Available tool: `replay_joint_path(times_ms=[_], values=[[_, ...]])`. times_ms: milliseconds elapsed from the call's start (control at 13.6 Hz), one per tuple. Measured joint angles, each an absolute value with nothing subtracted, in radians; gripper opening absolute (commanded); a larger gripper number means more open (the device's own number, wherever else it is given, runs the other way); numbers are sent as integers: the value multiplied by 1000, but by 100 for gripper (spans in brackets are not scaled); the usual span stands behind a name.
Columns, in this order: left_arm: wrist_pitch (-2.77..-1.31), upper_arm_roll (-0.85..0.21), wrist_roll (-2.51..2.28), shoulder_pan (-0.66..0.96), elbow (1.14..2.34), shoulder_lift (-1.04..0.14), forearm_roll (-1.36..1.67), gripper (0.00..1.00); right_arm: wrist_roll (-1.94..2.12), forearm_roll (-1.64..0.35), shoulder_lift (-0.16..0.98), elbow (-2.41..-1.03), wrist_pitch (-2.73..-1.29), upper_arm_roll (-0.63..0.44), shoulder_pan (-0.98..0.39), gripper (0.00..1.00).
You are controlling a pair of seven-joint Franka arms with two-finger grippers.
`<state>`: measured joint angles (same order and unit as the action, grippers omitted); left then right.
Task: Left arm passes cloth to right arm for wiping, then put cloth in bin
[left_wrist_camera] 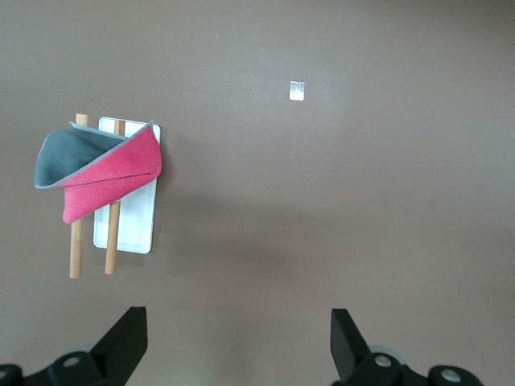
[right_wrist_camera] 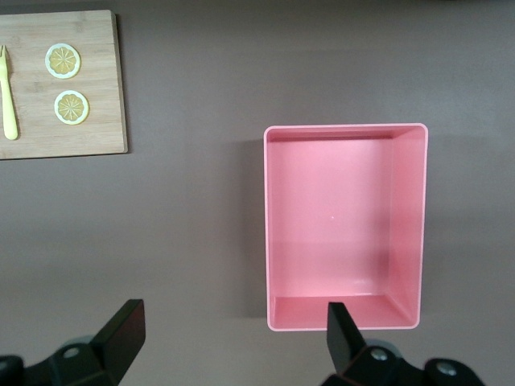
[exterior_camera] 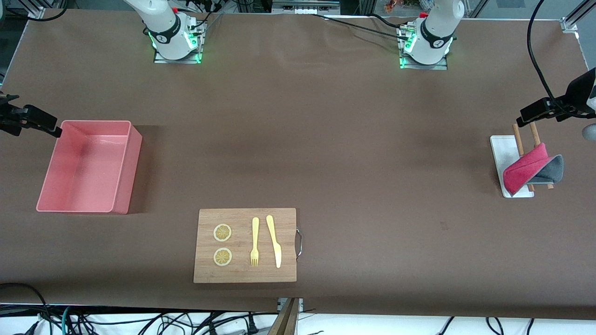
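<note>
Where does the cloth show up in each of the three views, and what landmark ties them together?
Front view: the cloth hangs over two wooden rods above the white tray, at the left arm's end of the table.
Left wrist view: the cloth hangs over the same rods and tray.
Right wrist view: not in it; only the bin and board show.
Shared landmark: the white tray, seen in the front and left wrist views.

You get bright, even overhead light, and the surface [exterior_camera: 298, 139] shows no glare. The bin [exterior_camera: 89, 166] casts a soft shadow toward the boards; everything stays sharp.
</note>
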<state>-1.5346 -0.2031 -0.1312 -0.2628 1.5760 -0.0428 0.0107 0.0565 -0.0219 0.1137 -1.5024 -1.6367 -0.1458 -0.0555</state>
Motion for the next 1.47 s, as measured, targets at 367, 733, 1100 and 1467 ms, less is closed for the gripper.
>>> replay_joint_path(times_ms=[367,733,1100,1467], values=[[-1535,-203,-131,-280,1573,-41,11,100,56,-22,114,-1502,-1636,-146,-55,100],[-1535,-203,-131,-284,1564,-43,11,100,56,-22,114,-1502,-1636,-147,-55,100],[-1543,-203,-131,-284,1525,-71,12,100,56,-22,114,-1502,-1636,-147,-55,100],[-1547,-202,-131,-295,1438,-137,12,100,56,-22,114,-1502,-1636,-147,-55,100]])
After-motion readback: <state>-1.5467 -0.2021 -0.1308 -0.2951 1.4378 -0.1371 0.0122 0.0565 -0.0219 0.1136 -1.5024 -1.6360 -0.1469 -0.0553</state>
